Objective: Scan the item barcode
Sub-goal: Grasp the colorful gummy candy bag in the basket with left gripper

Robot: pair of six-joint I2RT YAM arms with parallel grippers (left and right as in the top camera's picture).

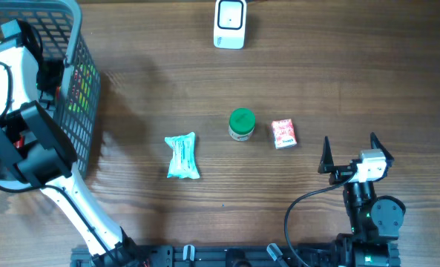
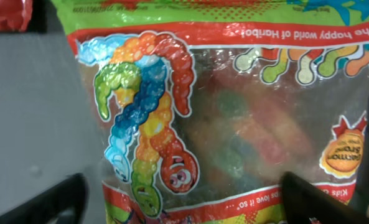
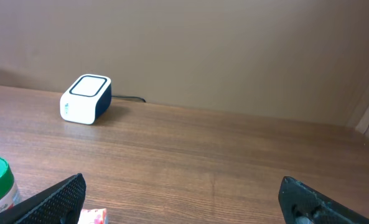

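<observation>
Gummy-worm bag [image 2: 234, 124] lies just beneath your left gripper [image 2: 183, 194], inside the basket [image 1: 82, 52]; the fingers stand wide either side of it, gripping nothing; you are at the pick; next close, lift, and carry it to the scanner [image 1: 229, 24]; your right gripper [image 1: 348, 154] gapes empty.

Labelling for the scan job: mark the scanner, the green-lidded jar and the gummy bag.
scanner [image 1: 229, 22], overhead view, white top face.
green-lidded jar [image 1: 241, 119], overhead view, middle of lid.
gummy bag [image 2: 246, 137], left wrist view, clear front window.
</observation>
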